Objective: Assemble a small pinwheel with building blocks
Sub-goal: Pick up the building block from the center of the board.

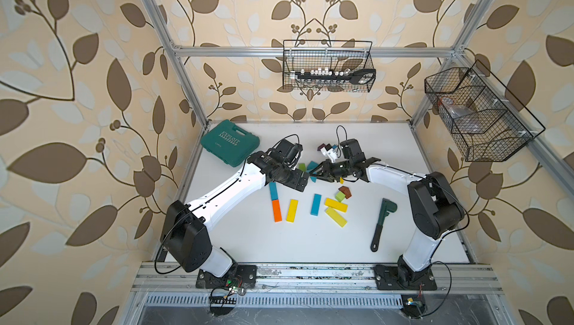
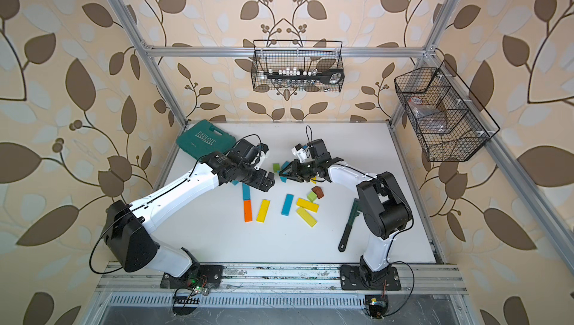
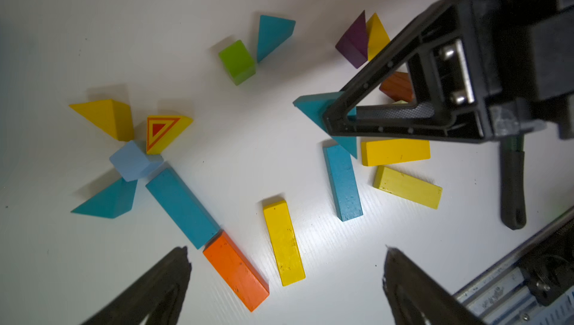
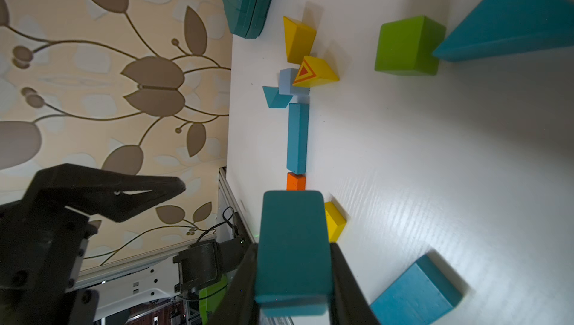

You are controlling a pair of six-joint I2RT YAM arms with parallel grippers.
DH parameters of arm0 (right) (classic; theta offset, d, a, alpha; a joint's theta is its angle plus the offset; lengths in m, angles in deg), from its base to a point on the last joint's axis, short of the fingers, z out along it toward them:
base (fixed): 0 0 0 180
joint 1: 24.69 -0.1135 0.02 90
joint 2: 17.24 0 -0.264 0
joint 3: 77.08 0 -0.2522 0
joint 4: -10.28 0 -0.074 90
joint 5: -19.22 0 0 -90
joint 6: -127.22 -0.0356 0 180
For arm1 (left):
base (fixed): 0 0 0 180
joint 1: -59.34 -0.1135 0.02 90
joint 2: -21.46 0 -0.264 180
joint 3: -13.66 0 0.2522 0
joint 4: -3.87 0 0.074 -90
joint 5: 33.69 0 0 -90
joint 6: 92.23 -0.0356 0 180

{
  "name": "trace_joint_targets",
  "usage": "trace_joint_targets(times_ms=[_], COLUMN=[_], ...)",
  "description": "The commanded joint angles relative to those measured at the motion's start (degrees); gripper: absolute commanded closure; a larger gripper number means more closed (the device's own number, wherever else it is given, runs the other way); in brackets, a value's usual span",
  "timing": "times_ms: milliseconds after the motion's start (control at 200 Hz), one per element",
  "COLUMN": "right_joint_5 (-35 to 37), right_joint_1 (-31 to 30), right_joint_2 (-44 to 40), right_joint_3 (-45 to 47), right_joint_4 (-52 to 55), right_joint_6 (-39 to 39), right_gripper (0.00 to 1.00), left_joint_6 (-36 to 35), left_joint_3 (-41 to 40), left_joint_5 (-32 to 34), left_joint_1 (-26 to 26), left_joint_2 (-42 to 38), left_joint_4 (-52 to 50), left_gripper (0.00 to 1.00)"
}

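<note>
The right jaws gripped a teal wedge [image 3: 310,109] above the worktop [image 1: 310,246]. The left jaws stood wide and empty left of it.

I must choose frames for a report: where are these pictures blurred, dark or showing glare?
Left wrist view: the fingers of the left hand are blurred, one edge of the picture is dark, and there is glare on the table. Right wrist view: the gripped teal wedge is slightly soft, and the table shows a sheen. Both top views: even light, no glare.
</note>
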Motion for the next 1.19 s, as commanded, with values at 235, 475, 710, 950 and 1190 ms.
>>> trace_joint_targets(times_ms=[235, 475, 710, 950, 1190], right_joint_5=[-14.0, -14.4, -14.5, -15.0, -15.9], right_joint_1=[2.5, 2.5, 2.9, 3.5, 3.5], right_joint_2=[1.5, 2.7, 3.2, 3.9, 4.8], right_joint_3=[-0.1, -1.2, -1.0, -1.2, -1.6], right_joint_4=[-1.9, -1.2, -1.9, -2.7, -2.8], right_joint_6=[-3.8, -3.4, -4.1, -5.0, -5.2], right_gripper=[0.85, 0.85, 0.85, 0.85, 0.84], left_joint_6=[-15.8, -16.2, -16.4, -17.0, -18.4], left_joint_3=[7.4, 11.1, 13.7, 13.4, 13.0], left_joint_5=[-10.8, -11.8, -13.7, -14.0, -15.8], left_joint_1=[0.2, 0.1, 0.1, 0.1, 0.1], left_joint_2=[10.6, 15.4, 18.4, 18.7, 18.4], left_joint_4=[6.0, 7.6, 6.0, 5.5, 5.1], left_gripper=[0.01, 0.01, 0.21, 0.31, 0.35])
